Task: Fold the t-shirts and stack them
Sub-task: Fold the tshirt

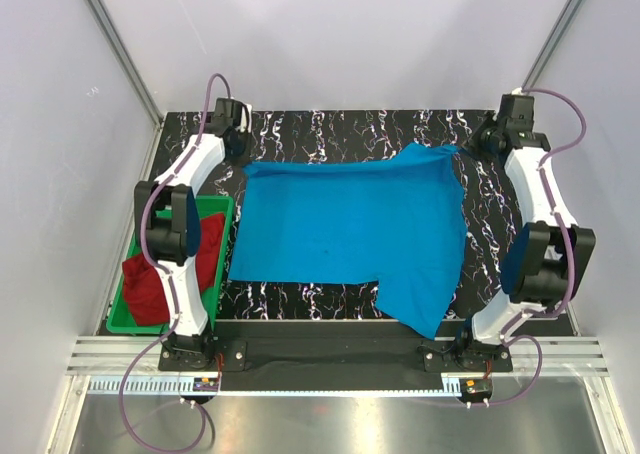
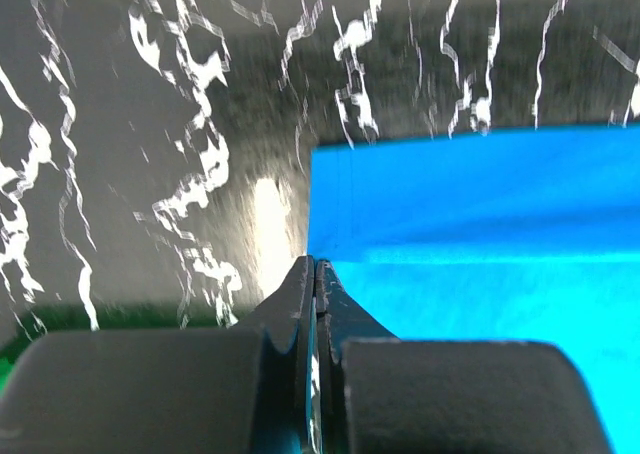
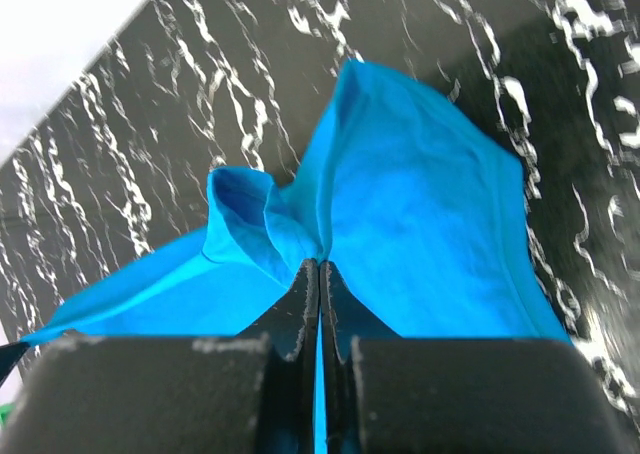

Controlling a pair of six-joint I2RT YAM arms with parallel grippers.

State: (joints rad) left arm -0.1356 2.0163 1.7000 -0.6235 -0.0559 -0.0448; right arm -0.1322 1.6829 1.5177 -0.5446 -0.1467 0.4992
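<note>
1. Shirts first: the bright sky-blue cloth t-shirt (image 1: 350, 224) lies spread out on the black desk with white streaks (image 1: 330, 129). The dark red cloth t-shirt (image 1: 150, 284) sits bunched up in the green plastic bin (image 1: 222, 206), just left of the blue shirt.
2. The left jaws are shut tight at the blue shirt's far left corner. They seem to pinch only the very edge of the cloth.
3. The right jaws are shut too, with blue cloth squeezed between them. They hold the blue shirt's far right corner, which is pulled up into a crumpled little peak.
4. I think the step in hand is pulling the blue shirt flat for its first fold. The red shirt has not been folded yet.
5. To do this well, both arms should lift their corners together and at the same height. The cloth between them should be tight, but not tugged hard.
6. Then they should carry the far edge over to the blue shirt's near edge, slowly and evenly.
7. The left grip looks thin, so that corner might slip out.
8. A flap at the blue shirt's near right side sticks out past the rest. It may need tucking in so the fold comes out neat.
</note>
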